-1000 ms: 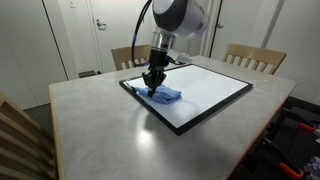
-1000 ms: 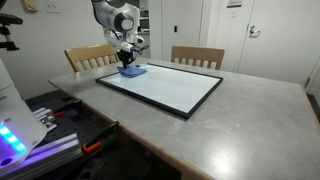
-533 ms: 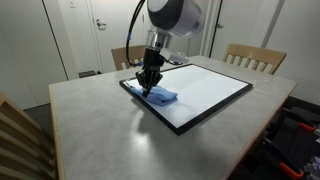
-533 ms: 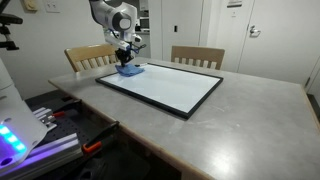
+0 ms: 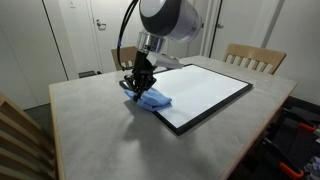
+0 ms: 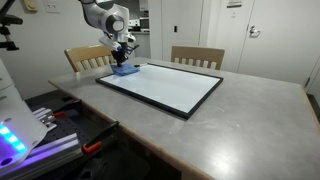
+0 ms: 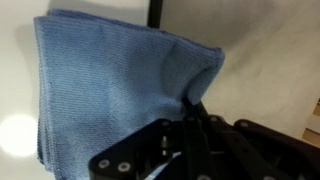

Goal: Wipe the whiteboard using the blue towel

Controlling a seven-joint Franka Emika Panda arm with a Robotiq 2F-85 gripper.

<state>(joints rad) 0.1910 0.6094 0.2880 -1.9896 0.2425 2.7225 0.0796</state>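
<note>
The whiteboard (image 5: 210,88) (image 6: 170,88) lies flat on the grey table in both exterior views, white with a thin black frame. The blue towel (image 5: 153,100) (image 6: 126,71) sits folded over the board's short edge and overlaps the frame there. My gripper (image 5: 140,86) (image 6: 122,63) points down at the towel's edge and is shut on the cloth. In the wrist view the towel (image 7: 110,90) fills the left and middle. The dark fingertips (image 7: 197,103) pinch its right edge. White board (image 7: 15,80) shows at the left and table surface at the right.
Wooden chairs (image 5: 255,57) (image 6: 197,57) (image 6: 88,58) stand along the far side of the table (image 5: 100,125). Another chair back (image 5: 20,140) rises at the near corner. My arm's lit base stands beside the table edge.
My gripper has dragged the towel across the board towards its short edge. The towel now overlaps the frame at the table side. The jaws stayed shut.
</note>
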